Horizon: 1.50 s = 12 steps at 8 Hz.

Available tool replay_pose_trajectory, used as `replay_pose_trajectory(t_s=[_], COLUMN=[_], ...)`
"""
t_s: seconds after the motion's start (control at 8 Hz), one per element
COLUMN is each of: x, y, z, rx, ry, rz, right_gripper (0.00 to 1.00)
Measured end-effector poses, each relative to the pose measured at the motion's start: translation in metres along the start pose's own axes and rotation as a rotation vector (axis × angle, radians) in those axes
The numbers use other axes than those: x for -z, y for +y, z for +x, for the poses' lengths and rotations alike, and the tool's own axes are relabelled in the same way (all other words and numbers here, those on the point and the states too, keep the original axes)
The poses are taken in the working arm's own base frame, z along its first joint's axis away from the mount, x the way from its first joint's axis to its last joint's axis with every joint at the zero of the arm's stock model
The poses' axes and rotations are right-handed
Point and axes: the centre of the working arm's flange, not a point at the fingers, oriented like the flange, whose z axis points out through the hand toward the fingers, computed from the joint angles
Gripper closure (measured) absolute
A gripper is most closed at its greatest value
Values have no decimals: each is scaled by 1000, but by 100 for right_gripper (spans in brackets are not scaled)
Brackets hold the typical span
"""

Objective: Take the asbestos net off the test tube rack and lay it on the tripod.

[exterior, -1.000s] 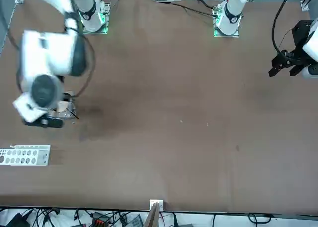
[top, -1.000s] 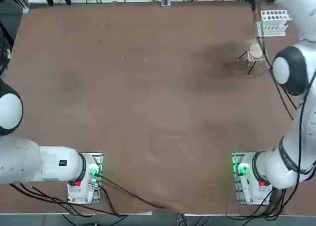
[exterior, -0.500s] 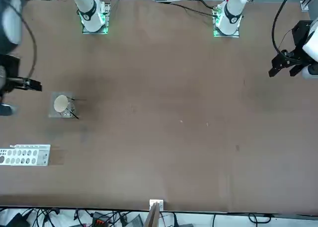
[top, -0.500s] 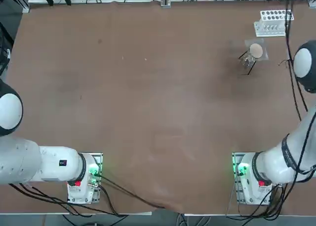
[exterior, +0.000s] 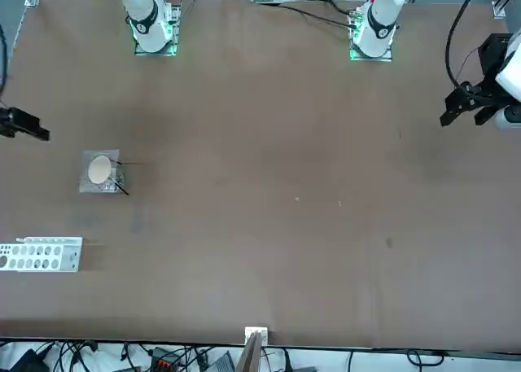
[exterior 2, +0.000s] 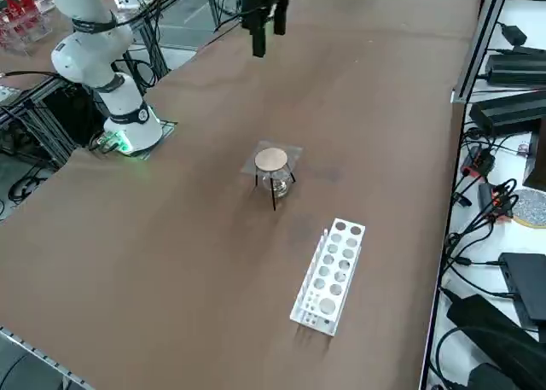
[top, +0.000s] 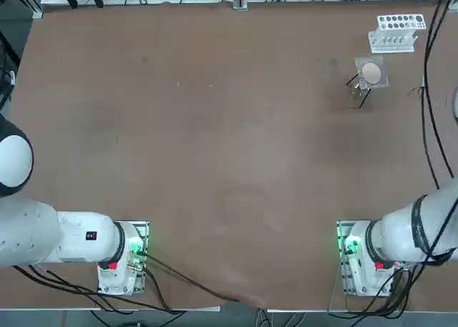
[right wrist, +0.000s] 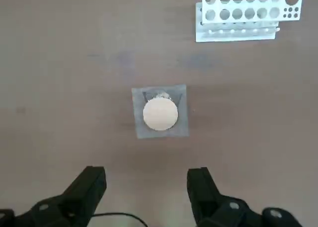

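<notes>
Tool [right wrist: 146,192] now raised above net [right wrist: 160,112]

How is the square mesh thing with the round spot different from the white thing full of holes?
The small square grey wire-mesh asbestos net with its pale beige round centre is thin and flat; the white rectangular plastic test tube rack is a long, chunkier block with rows of round holes. The net sits raised on the black thin-wire tripod; the rack stands directly on the brown table. The rack looks longer than the net. Both sit apart, untouched by the open right gripper.
</notes>
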Motion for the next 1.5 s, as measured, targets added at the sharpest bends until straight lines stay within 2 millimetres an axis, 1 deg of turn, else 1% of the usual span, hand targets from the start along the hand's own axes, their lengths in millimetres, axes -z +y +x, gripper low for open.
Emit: replay_pose_trajectory(t_s=[0.12,0.25,0.38,0.62,0.88,1.5], x=[-4,-6,-6,-4,0,3], y=[-7,-18,-26,-30,-30,-34], z=[-16,-31,-44,-64,-71,-71], rx=[16,36,49,62,70,89], ry=[9,10,14,37,60,73], rz=[10,14,10,-11,-17,-19], right_gripper=[0,0,0,0,0,0])
